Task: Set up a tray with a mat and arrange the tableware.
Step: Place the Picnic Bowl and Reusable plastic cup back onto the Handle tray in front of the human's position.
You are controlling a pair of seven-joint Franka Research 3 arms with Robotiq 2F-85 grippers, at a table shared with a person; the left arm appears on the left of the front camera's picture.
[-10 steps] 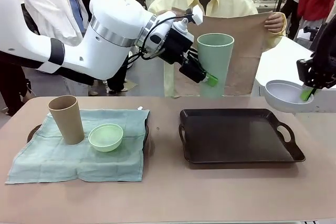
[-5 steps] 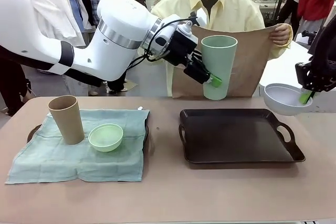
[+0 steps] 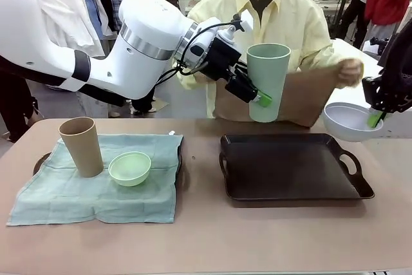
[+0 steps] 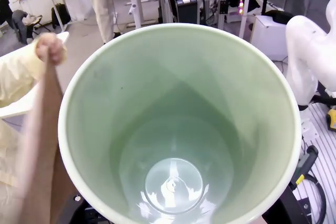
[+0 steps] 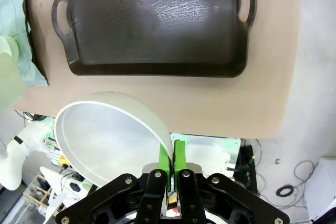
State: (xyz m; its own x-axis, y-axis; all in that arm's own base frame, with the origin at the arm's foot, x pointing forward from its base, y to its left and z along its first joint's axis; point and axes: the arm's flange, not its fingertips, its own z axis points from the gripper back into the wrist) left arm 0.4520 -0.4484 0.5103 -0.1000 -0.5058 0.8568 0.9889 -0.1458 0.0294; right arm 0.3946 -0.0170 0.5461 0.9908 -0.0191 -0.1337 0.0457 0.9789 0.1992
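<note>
Glossy smooth plastic mint green cup (image 4: 178,129), matt dark textured tray (image 5: 152,19) (probably plastic), soft green cloth (image 3: 96,188)

No text, label, brand, number or sign can be read on anything here.

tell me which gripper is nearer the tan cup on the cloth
Left. The left gripper, holding the mint green cup, hangs above mid-table, up and right of the tan cup. The right gripper pinches the white bowl at the far right edge.

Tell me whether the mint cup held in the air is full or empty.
Empty: the left wrist view looks straight down the mint cup to its bare bottom.
</note>
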